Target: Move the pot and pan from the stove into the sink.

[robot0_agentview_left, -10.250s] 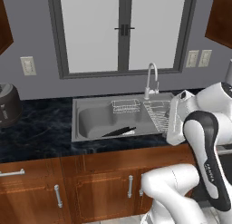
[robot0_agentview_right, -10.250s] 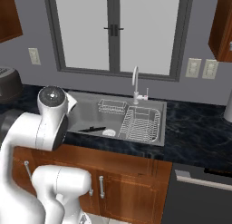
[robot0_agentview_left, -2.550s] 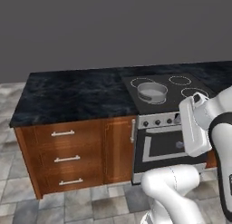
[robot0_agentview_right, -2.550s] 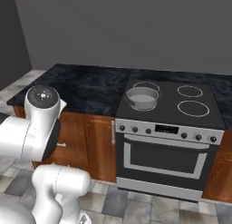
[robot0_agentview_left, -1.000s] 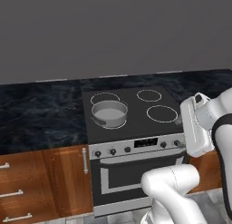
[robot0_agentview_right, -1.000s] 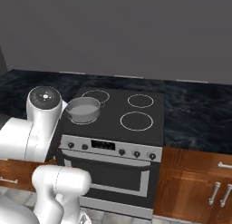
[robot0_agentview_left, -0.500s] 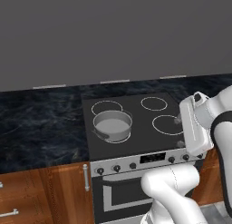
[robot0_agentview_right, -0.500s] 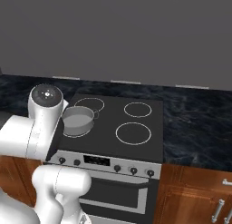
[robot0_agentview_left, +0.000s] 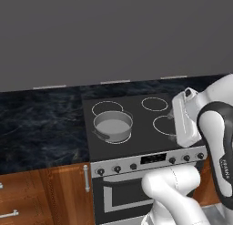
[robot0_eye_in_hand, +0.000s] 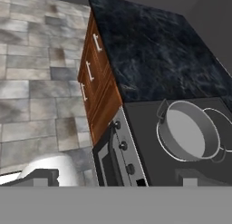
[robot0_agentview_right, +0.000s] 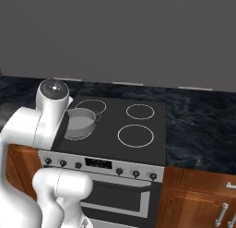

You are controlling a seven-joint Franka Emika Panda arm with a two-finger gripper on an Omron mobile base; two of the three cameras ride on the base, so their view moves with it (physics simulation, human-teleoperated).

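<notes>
Your pot [robot0_agentview_left: 113,126] sits on the stove [robot0_agentview_left: 141,128], on the front-left burner ring, upright and with nothing in it. In the right base view the pot [robot0_agentview_right: 79,121] is partly hidden behind the arm's upper joint, and one dark handle shows on its right side. In the hand view the pot [robot0_eye_in_hand: 189,133] lies toward the right, with a handle at each end of its rim, and the stove [robot0_eye_in_hand: 154,159] front with its knobs runs down to the left of it.

Your fingers [robot0_eye_in_hand: 113,177] stand wide apart, holding nothing; their tips [robot0_eye_in_hand: 43,176] show at the bottom of the hand view, well short of the pot. The hand hangs over the stove's right side in the left base view, apart from the pot.

The other three burner rings are bare. Dark marbled bench [robot0_agentview_left: 41,128] runs on both sides of the stove, with wooden drawers [robot0_agentview_left: 41,196] below. In the hand view you look past the bench to a grey tiled floor [robot0_eye_in_hand: 36,73].
</notes>
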